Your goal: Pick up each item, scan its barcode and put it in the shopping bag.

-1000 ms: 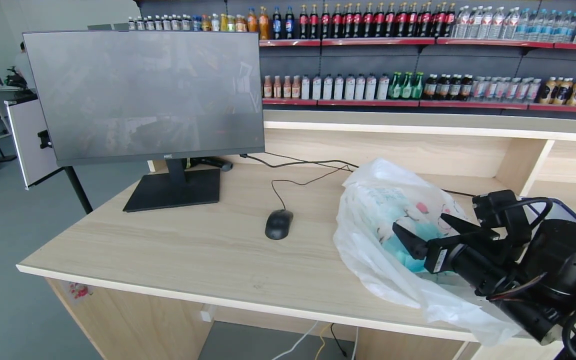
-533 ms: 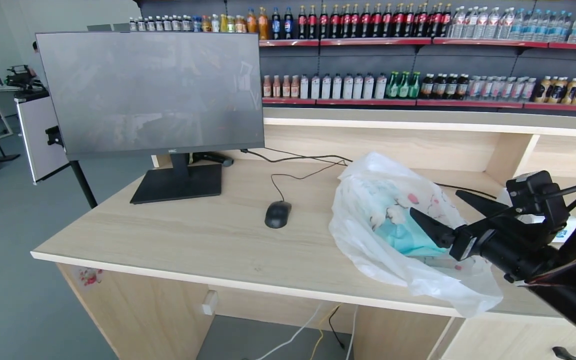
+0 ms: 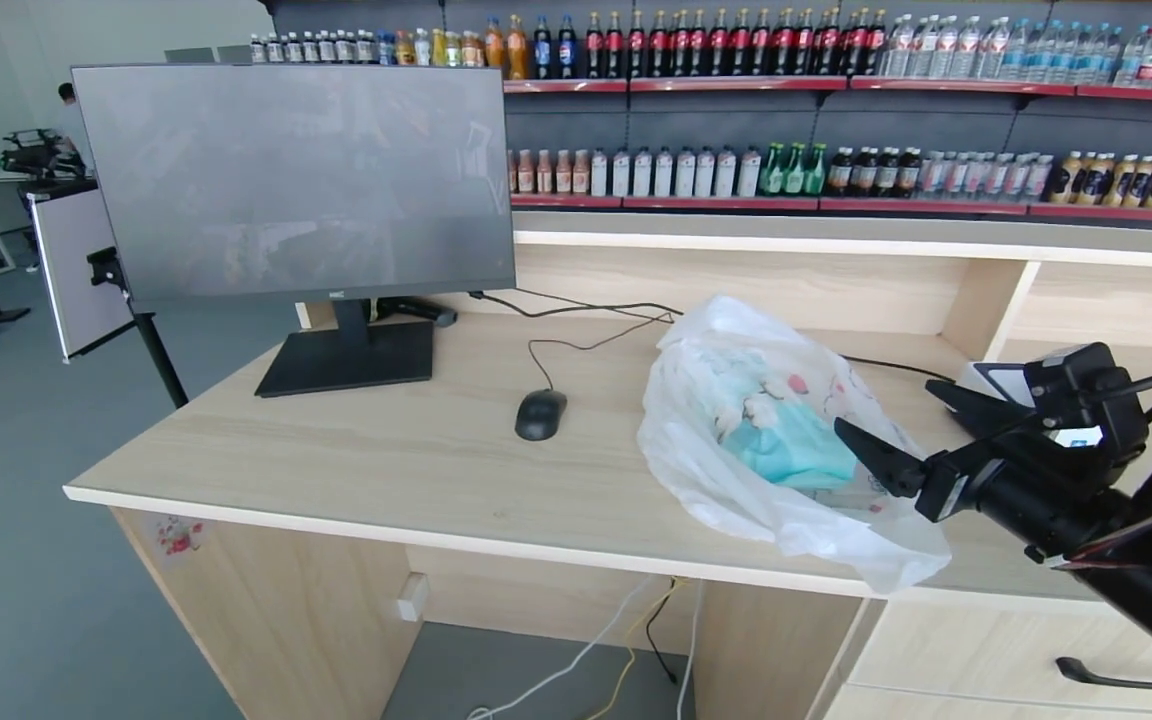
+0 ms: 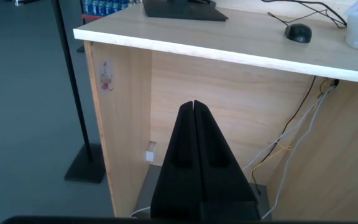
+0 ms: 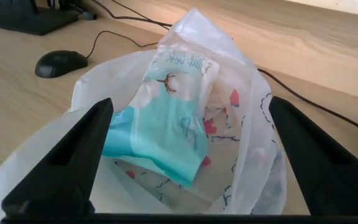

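Note:
A white translucent shopping bag [image 3: 726,470] lies on the wooden desk [image 3: 386,470], right of centre, its mouth towards my right arm. Through the plastic shows a teal and white soft pack [image 3: 786,445], also seen in the right wrist view as the pack [image 5: 166,134] inside the bag [image 5: 247,124]. My right gripper [image 3: 886,405] hovers open at the bag's right side, with nothing between its fingers [image 5: 73,155]. My left gripper [image 4: 193,104] is shut and empty, low beside the desk's front left corner, about level with the tabletop.
A monitor [image 3: 291,180] on a black stand fills the desk's back left, with a black mouse [image 3: 540,413] and cables in the middle. A white flat object [image 3: 996,380] lies behind the right gripper. A raised counter and bottle shelves [image 3: 836,110] stand behind.
The head camera has shifted, so the whole scene has slid. Relative to the bag, my right gripper has drawn back to the right, from over the bag's mouth to its right edge, still open.

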You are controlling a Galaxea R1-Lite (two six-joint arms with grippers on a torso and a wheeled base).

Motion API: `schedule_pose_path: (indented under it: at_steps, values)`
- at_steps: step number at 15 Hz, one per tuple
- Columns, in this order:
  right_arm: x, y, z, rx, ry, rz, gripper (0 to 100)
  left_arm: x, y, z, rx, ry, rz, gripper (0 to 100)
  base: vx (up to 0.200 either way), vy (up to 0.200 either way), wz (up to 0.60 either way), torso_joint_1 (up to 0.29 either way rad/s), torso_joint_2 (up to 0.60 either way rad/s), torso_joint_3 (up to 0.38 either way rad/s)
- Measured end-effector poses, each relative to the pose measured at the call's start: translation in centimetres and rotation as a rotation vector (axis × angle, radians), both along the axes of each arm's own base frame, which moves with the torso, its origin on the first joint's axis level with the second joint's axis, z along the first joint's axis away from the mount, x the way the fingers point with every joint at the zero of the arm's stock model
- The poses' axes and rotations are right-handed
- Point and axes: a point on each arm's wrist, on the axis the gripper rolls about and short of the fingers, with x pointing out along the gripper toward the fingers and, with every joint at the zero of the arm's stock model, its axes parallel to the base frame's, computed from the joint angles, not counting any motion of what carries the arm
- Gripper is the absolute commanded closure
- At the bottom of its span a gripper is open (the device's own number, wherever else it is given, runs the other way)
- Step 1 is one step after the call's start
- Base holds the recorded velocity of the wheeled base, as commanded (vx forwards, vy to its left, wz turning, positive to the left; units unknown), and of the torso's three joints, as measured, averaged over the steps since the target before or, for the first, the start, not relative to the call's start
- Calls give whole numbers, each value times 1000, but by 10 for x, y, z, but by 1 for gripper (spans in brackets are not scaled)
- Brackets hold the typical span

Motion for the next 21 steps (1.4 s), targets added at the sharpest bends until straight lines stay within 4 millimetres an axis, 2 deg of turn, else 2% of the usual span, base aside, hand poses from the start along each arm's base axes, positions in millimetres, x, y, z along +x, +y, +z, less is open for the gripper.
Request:
schedule_pose_path:
  at_steps: [19,21]
  values:
    - [-5,-8,-8,-7,37,-31,0,0,0,0,-2,-2,1,100,0,-200,0,4,1,3]
    - [-5,-8,-8,-7,38,-31,0,0,0,0,-1,-2,0,100,0,0,0,0,0,0]
